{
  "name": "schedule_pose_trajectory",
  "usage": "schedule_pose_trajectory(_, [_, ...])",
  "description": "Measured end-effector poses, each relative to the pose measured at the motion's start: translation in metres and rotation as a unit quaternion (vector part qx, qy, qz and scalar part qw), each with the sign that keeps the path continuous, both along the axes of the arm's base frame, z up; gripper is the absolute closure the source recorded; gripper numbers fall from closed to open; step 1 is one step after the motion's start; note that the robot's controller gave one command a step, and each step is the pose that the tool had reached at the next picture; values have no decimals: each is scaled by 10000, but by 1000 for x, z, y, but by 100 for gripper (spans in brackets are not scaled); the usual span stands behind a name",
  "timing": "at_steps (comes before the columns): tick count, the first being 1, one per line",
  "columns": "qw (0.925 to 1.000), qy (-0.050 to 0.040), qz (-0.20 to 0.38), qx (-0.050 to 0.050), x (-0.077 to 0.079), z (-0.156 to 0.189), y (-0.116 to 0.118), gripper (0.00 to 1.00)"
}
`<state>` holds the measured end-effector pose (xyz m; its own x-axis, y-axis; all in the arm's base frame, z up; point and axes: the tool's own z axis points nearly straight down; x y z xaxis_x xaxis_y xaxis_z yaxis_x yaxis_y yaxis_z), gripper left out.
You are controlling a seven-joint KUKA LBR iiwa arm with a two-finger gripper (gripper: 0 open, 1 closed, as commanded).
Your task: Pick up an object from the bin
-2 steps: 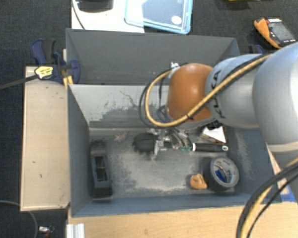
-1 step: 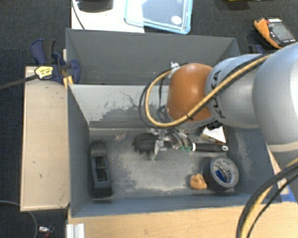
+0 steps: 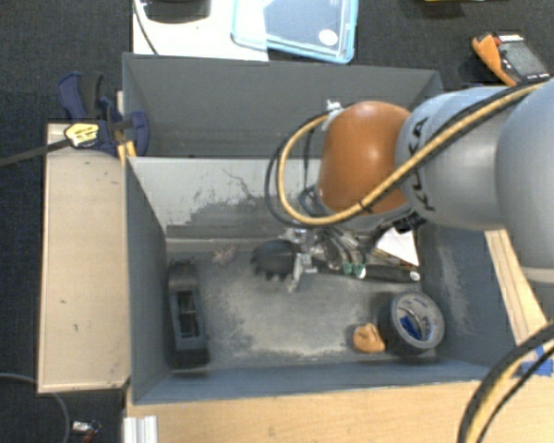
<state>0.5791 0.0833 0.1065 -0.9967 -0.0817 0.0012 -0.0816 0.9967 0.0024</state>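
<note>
The thing I take for the target is a small black rounded lump (image 3: 272,262), matt and somewhat wider than it is deep. It sits on the bin floor close under the back wall, about mid-way across. Its long axis seems to run roughly left to right in the camera view, though its shape is too dark for me to be sure.

The hand (image 3: 300,268) is just beside it on the view's right, low over the floor, and its metal tip looks to be touching or all but touching the lump's right end. So the lump lies to the left of the hand, not under it. I judge that any grasp turns on shifting that way first. I cannot tell whether the hand is apart or together, and I see nothing held in it.

Above the hand, the robot's rounded orange wrist cover (image 3: 360,160) and looped cables hide whatever lies behind them. Just right of the hand a dark slim pen with a green band (image 3: 388,272) lies near a white card (image 3: 399,245).

Nearer the front, a dark roll of tape with a blue core (image 3: 393,319) lies flat, with a small orange lump (image 3: 369,338) touching its left side. A black oblong block (image 3: 186,319) sits well apart against the left wall of the grey metal bin (image 3: 258,109).
</note>
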Motion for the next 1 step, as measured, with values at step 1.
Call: schedule_pose_trajectory(1, [10000,-42,1,4,2,38,0,100])
